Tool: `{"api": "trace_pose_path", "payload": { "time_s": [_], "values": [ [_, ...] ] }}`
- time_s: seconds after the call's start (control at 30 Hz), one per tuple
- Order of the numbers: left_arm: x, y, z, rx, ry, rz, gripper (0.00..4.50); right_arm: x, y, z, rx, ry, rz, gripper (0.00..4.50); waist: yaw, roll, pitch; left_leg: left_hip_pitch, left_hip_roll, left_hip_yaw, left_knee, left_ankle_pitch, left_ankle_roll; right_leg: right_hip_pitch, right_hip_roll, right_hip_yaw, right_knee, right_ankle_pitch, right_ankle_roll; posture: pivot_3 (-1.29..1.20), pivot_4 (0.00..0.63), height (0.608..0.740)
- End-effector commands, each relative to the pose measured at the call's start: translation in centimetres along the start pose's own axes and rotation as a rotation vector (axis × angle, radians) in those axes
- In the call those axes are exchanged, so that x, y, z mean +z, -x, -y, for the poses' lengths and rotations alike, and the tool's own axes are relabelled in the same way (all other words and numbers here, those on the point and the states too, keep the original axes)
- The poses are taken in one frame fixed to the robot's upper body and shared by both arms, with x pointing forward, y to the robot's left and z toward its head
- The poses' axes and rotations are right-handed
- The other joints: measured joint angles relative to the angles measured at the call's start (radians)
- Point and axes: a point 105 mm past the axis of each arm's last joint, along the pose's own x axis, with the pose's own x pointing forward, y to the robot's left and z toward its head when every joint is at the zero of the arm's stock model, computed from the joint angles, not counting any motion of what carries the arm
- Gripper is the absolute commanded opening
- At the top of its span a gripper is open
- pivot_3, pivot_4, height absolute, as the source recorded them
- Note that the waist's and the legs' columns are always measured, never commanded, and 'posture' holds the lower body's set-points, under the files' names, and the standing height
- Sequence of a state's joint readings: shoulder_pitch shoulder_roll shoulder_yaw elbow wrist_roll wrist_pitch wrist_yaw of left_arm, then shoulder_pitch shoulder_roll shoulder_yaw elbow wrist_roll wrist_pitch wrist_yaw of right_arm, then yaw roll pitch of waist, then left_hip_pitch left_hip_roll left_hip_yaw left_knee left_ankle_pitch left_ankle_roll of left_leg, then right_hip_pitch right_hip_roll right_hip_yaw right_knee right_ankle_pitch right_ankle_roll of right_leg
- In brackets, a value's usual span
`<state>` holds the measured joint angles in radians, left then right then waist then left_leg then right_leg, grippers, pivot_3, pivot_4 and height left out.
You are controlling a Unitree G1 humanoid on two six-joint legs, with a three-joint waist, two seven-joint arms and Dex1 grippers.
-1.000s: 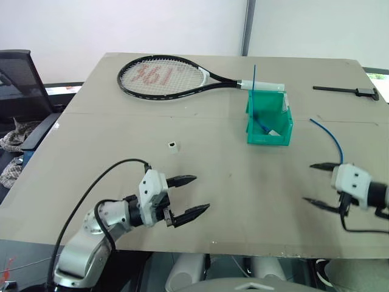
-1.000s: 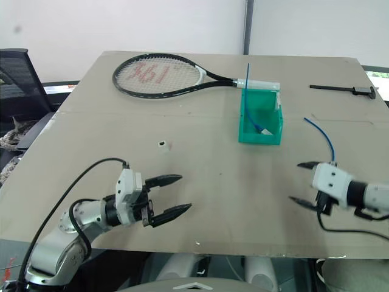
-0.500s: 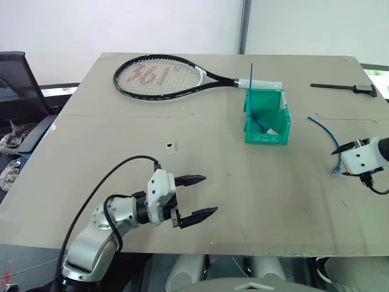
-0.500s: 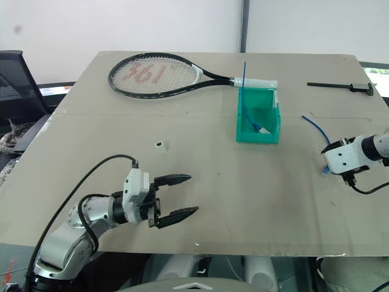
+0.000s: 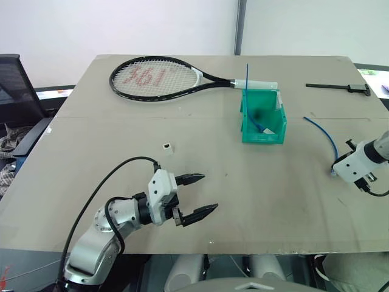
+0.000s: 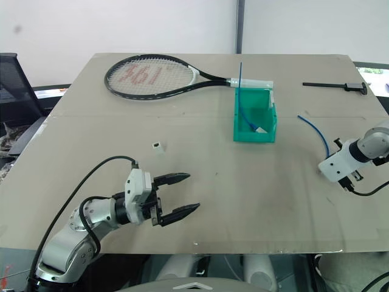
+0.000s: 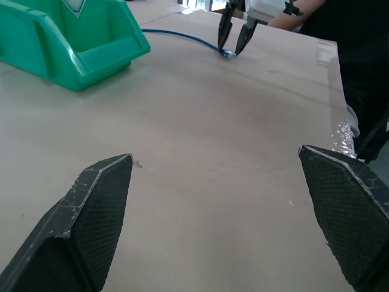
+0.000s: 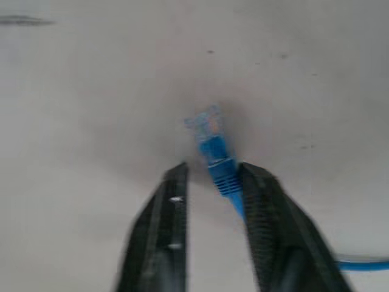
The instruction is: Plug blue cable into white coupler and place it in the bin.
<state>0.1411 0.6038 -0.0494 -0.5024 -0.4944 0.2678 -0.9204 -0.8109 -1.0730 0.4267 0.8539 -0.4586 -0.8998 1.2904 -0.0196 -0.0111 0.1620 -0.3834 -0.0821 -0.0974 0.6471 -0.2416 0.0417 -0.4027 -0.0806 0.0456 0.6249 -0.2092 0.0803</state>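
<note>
**Ana:** Head views first. What do they show?

**Ben:** Tan table [image 5: 121, 140], seen from above. A tennis racket [image 5: 161, 78] lies across the far side. The bin [image 5: 262, 115], translucent green, stands right of centre, and a second blue cable [image 5: 247, 76] rises from it. A black tool [image 5: 340, 89] lies near the far right corner. The white coupler [image 5: 166, 146] sits alone on bare table, left of centre, well apart from the bin.

**Ana:** And the blue cable?

**Ben:** The blue cable [image 5: 322, 134] curves from right of the bin toward the right gripper [image 7: 233, 44], which points down at the cable's near end on the right part of the table. From the head, the white wrist body covers its fingers. The left gripper [image 5: 197, 196] hovers near the front edge, fingers spread wide, empty.

**Ana:** What does the left wrist view add?

**Ben:** It looks across the table between its own two wide-apart black fingertips [image 7: 91, 207]. Beyond them are the bin's low front corner and the right gripper from the side, its two fingers close together, tips at the cable's end.

**Ana:** And the right wrist view?

**Ben:** The close detail. The cable's clear plug [image 8: 208, 125] lies on the table just past the fingertips. The blue boot behind it sits between the two narrow fingers, against one of them. I cannot tell whether the other touches it.
</note>
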Motion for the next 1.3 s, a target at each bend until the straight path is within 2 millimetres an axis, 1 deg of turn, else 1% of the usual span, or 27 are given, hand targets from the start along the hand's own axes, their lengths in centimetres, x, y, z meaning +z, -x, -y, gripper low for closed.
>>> {"api": "trace_pose_path", "payload": {
  "time_s": [0.03, 0.1, 0.17, 0.23, 0.37, 0.4, 0.43, 0.53, 0.6, 0.63, 0.7, 0.77, 0.83, 0.87, 0.9, 0.93, 1.0, 1.07, 1.1, 1.13, 1.2, 1.23, 1.3],
  "values": [
    [1.0, 0.0, 0.2, 0.0, -0.056, 0.036, 4.5, 0.9, -0.1, 1.1, -0.029, -0.03, 0.057, 0.06, -0.002, 0.0, 0.0, 0.002, 0.0, 0.0, 0.0, 0.0, 0.0, 0.001, 0.0, 0.0, 0.0, 0.0, 0.0, 0.0, 0.15, 0.74],
    [1.0, 0.0, 0.0, 0.011, -0.058, 0.038, 4.5, 1.3, 0.0, 2.0, -0.059, -0.123, 0.093, 0.06, -0.004, 0.0, 0.0, 0.003, 0.001, 0.0, -0.001, 0.0, 0.0, 0.002, 0.0, 0.001, 0.0, 0.0, 0.0, 0.0, 0.15, 0.74],
    [0.8, 0.0, -0.2, 0.026, -0.059, 0.042, 4.5, 2.8, 0.0, 2.8, -0.047, -0.174, 0.169, 0.06, -0.008, 0.0, 0.0, 0.003, 0.002, 0.0, -0.001, 0.0, 0.0, 0.002, 0.0, 0.001, 0.0, 0.0, 0.0, 0.0, 0.15, 0.74],
    [0.7, 0.1, -0.4, 0.052, -0.053, 0.046, 4.5, 5.7, 0.2, 4.0, -0.024, -0.2, 0.261, 0.06, -0.01, 0.0, 0.0, 0.003, 0.002, 0.0, -0.002, 0.0, 0.0, 0.001, -0.003, 0.001, 0.0, 0.0, 0.0, 0.0, 0.15, 0.74],
    [0.0, 0.3, -1.6, 0.16, -0.056, 0.042, 4.5, 12.2, -0.1, 7.2, 0.001, -0.228, 0.389, 0.06, -0.015, 0.001, 0.0, 0.001, 0.002, 0.0, -0.003, 0.0, 0.0, -0.002, -0.003, 0.001, 0.001, 0.001, 0.002, 0.0, 0.15, 0.74],
    [-0.2, 0.3, -1.9, 0.18, -0.056, 0.036, 4.5, 13.2, -0.3, 7.9, -0.001, -0.241, 0.406, 0.06, -0.011, 0.001, 0.001, 0.0, 0.002, -0.001, -0.003, 0.0, 0.0, -0.002, -0.003, 0.001, 0.001, 0.002, 0.002, 0.0, 0.15, 0.74],
    [-0.5, 0.4, -2.2, 0.201, -0.062, 0.024, 4.5, 14.4, -1.0, 9.0, -0.022, -0.234, 0.408, 0.06, -0.008, 0.001, 0.001, -0.001, 0.002, -0.002, -0.003, 0.0, 0.0, -0.003, -0.004, -0.001, 0.001, 0.002, 0.003, 0.0, 0.15, 0.74],
    [-0.7, 0.7, -3.2, 0.231, -0.081, 0.004, 4.5, 17.1, -3.0, 12.1, -0.085, -0.241, 0.406, 0.06, 0.007, 0.001, 0.0, -0.001, 0.0, -0.003, -0.003, 0.0, -0.001, -0.005, -0.003, -0.002, 0.001, 0.003, 0.004, 0.0, 0.15, 0.74],
    [-0.7, 1.0, -3.9, 0.232, -0.094, -0.012, 4.5, 18.6, -4.4, 13.2, -0.094, -0.259, 0.409, 0.06, 0.011, 0.001, 0.0, -0.003, -0.001, -0.004, -0.003, 0.0, -0.001, -0.006, 0.0, -0.003, 0.001, 0.003, 0.004, 0.0, 0.15, 0.74],
    [-0.7, 1.1, -4.1, 0.232, -0.099, -0.016, 4.5, 18.9, -4.9, 13.3, -0.092, -0.258, 0.406, 0.06, 0.011, 0.0, 0.0, -0.004, -0.001, -0.004, -0.003, 0.0, -0.001, -0.006, 0.0, -0.003, 0.001, 0.003, 0.004, 0.0, 0.15, 0.74],
    [-0.6, 1.1, -4.5, 0.231, -0.104, -0.019, 4.5, 18.9, -5.7, 13.5, -0.085, -0.267, 0.385, 0.06, 0.01, -0.001, -0.001, -0.004, -0.001, -0.005, -0.003, 0.0, -0.002, -0.007, 0.0, -0.003, 0.001, 0.003, 0.003, 0.0, 0.15, 0.74],
    [-0.6, 0.9, -5.1, 0.223, -0.114, -0.037, 4.5, 18.3, -6.5, 13.3, -0.093, -0.265, 0.358, 0.77, 0.007, -0.002, -0.003, -0.003, -0.001, -0.004, -0.003, 0.0, -0.002, -0.007, 0.0, -0.003, 0.001, 0.003, 0.003, 0.0, 0.15, 0.74],
    [-0.6, 0.6, -5.7, 0.215, -0.113, -0.055, 4.5, 17.9, -6.3, 13.7, -0.139, -0.292, 0.377, 1.49, 0.006, -0.002, -0.003, -0.001, -0.001, -0.004, -0.003, 0.0, -0.002, -0.005, 0.0, -0.003, 0.001, 0.003, 0.003, 0.0, 0.15, 0.74],
    [-0.5, 0.2, -5.8, 0.194, -0.12, -0.058, 4.5, 18.2, -5.3, 14.0, -0.176, -0.324, 0.44, 1.91, 0.008, -0.003, -0.004, 0.0, -0.001, -0.005, -0.003, -0.001, -0.003, -0.004, 0.001, -0.003, 0.002, 0.003, 0.003, 0.0, 0.15, 0.74],
    [-0.5, 0.0, -5.8, 0.174, -0.121, -0.057, 4.5, 18.6, -4.2, 14.1, -0.203, -0.354, 0.502, 2.5, 0.008, -0.003, -0.004, 0.0, -0.001, -0.006, -0.003, -0.001, -0.003, -0.004, 0.001, -0.004, 0.002, 0.004, 0.003, 0.0, 0.15, 0.74],
    [-0.4, -0.4, -5.9, 0.155, -0.12, -0.061, 4.5, 19.1, -2.8, 14.1, -0.231, -0.378, 0.585, 2.87, 0.011, -0.003, -0.004, 0.0, -0.001, -0.006, -0.003, -0.001, -0.004, -0.004, 0.001, -0.005, 0.002, 0.004, 0.002, 0.0, 0.15, 0.74],
    [-0.4, -1.0, -6.3, 0.123, -0.121, -0.083, 4.5, 19.5, -0.2, 13.1, -0.252, -0.42, 0.716, 3.79, 0.013, -0.002, -0.003, -0.003, -0.001, -0.008, -0.003, 0.0, -0.002, -0.005, 0.001, -0.006, 0.002, 0.004, 0.002, 0.0, 0.15, 0.74],
    [-0.3, -1.9, -6.6, 0.071, -0.132, -0.093, 4.5, 19.4, 1.8, 11.4, -0.287, -0.475, 0.796, 3.79, 0.014, 0.0, -0.003, -0.008, -0.002, -0.009, -0.003, 0.0, -0.002, -0.009, 0.0, -0.006, 0.002, 0.004, 0.003, 0.0, 0.15, 0.74],
    [-0.2, -2.3, -6.8, 0.047, -0.134, -0.094, 4.5, 19.3, 2.3, 10.7, -0.303, -0.499, 0.814, 3.79, 0.015, 0.0, -0.002, -0.014, -0.002, -0.01, -0.001, 0.001, -0.005, -0.014, 0.001, -0.007, 0.002, 0.004, 0.003, 0.0, 0.15, 0.74],
    [-0.2, -2.8, -7.0, 0.027, -0.137, -0.101, 4.5, 19.1, 2.6, 9.8, -0.329, -0.529, 0.829, 3.79, 0.015, 0.0, -0.002, -0.016, -0.002, -0.01, -0.001, 0.003, -0.007, -0.015, 0.0, -0.008, 0.002, 0.004, 0.003, 0.0, 0.15, 0.74],
    [-0.1, -3.9, -7.4, -0.007, -0.142, -0.111, 4.5, 18.7, 2.8, 8.0, -0.371, -0.606, 0.856, 3.79, 0.018, 0.0, -0.003, -0.016, -0.002, -0.011, -0.002, 0.002, -0.007, -0.015, 0.0, -0.008, 0.001, 0.004, 0.003, 0.0, 0.15, 0.74],
    [-0.1, -4.5, -7.6, -0.022, -0.143, -0.118, 4.5, 18.4, 2.8, 7.1, -0.391, -0.656, 0.865, 3.79, 0.028, -0.001, -0.003, -0.016, -0.002, -0.011, -0.002, 0.002, -0.007, -0.015, 0.0, -0.008, 0.001, 0.004, 0.003, 0.0, 0.15, 0.74],
    [-0.1, -5.7, -7.8, -0.059, -0.161, -0.143, 4.5, 17.7, 2.2, 5.3, -0.45, -0.747, 0.844, 3.79, 0.033, 0.0, -0.003, -0.016, -0.002, -0.011, -0.002, 0.001, -0.006, -0.015, 0.0, -0.009, 0.001, 0.004, 0.003, 0.0, 0.15, 0.74]
  ]
}}
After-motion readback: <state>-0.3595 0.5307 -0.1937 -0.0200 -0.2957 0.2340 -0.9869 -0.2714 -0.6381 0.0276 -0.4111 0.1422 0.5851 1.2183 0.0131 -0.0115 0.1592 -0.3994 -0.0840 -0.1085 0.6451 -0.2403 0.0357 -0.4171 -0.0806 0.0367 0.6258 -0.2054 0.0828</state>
